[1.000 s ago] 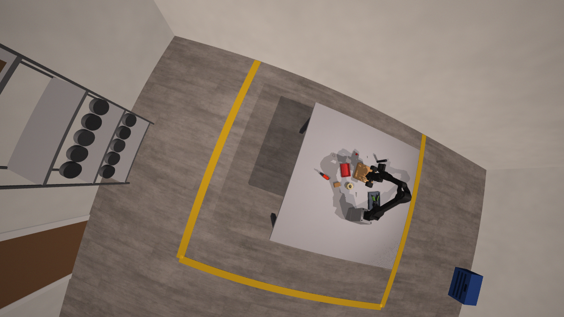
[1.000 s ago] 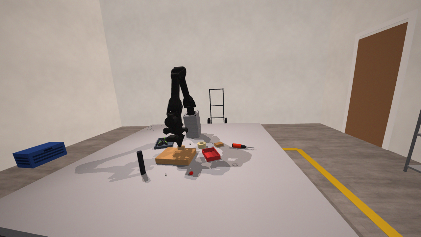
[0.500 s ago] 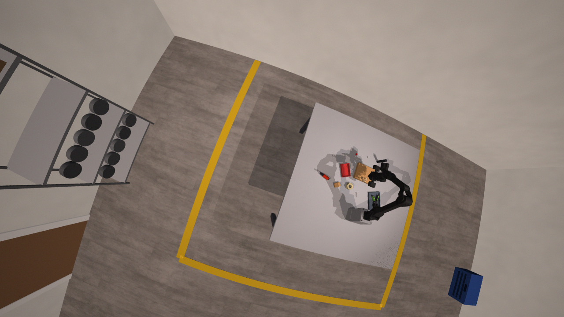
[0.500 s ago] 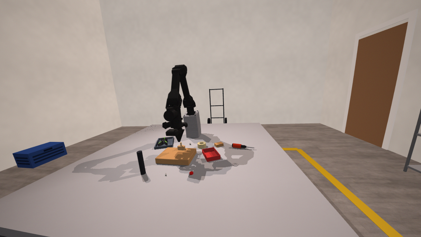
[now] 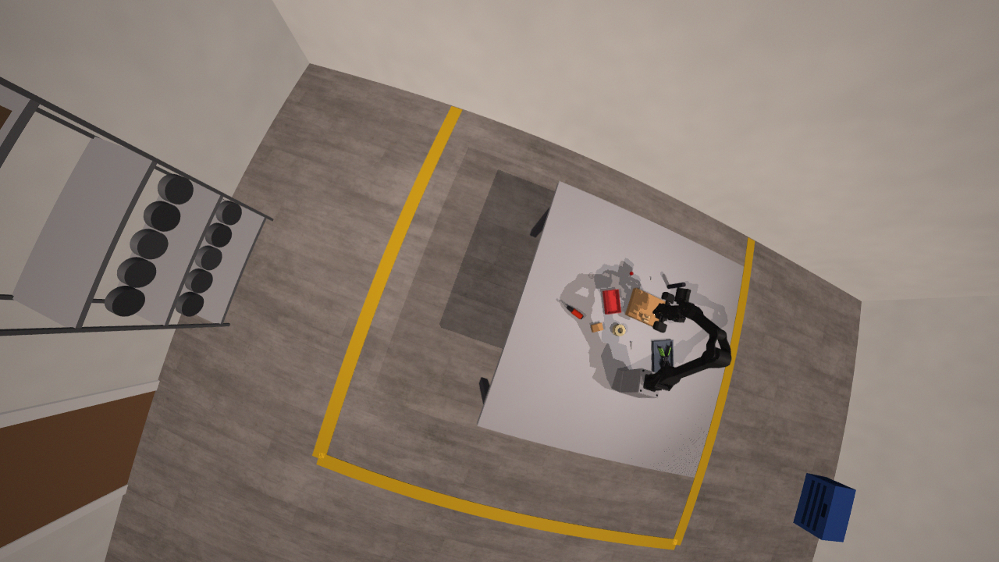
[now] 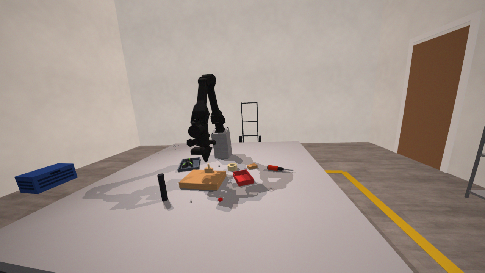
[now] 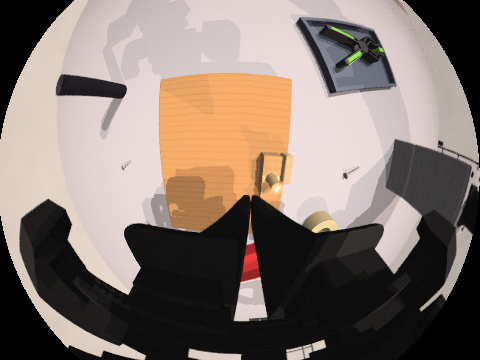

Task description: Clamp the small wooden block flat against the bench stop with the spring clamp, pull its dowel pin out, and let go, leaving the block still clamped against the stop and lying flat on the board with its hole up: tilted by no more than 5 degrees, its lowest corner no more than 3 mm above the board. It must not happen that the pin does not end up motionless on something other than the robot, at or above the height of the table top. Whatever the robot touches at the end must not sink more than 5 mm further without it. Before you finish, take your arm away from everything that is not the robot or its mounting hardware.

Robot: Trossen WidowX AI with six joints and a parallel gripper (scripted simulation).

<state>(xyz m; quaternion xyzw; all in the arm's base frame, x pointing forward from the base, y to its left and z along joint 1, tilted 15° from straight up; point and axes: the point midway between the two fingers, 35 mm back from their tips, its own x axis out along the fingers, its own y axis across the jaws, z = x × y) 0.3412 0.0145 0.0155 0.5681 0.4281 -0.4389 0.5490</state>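
A flat wooden board point(image 6: 202, 179) lies on the table; it also shows in the wrist view point(image 7: 226, 140). The small wooden block point(image 6: 209, 169) sits flat on the board's edge nearest the arm, with its dowel pin point(image 7: 272, 182) standing up in it. I cannot make out a separate bench stop. My gripper point(image 6: 205, 156) hangs a little above the block, shut and empty; its fingertips point(image 7: 251, 199) meet just short of the pin. The green and black spring clamp point(image 7: 352, 48) point(image 6: 189, 164) lies in a dark tray beside the board, apart from the block.
A red tray point(image 6: 243, 177), a tape roll point(image 6: 232, 166), a spare wood piece point(image 6: 252, 165) and a red screwdriver point(image 6: 276, 167) lie right of the board. A black cylinder point(image 6: 162, 187) stands to its left. The arm's grey base box point(image 6: 221, 143) is behind.
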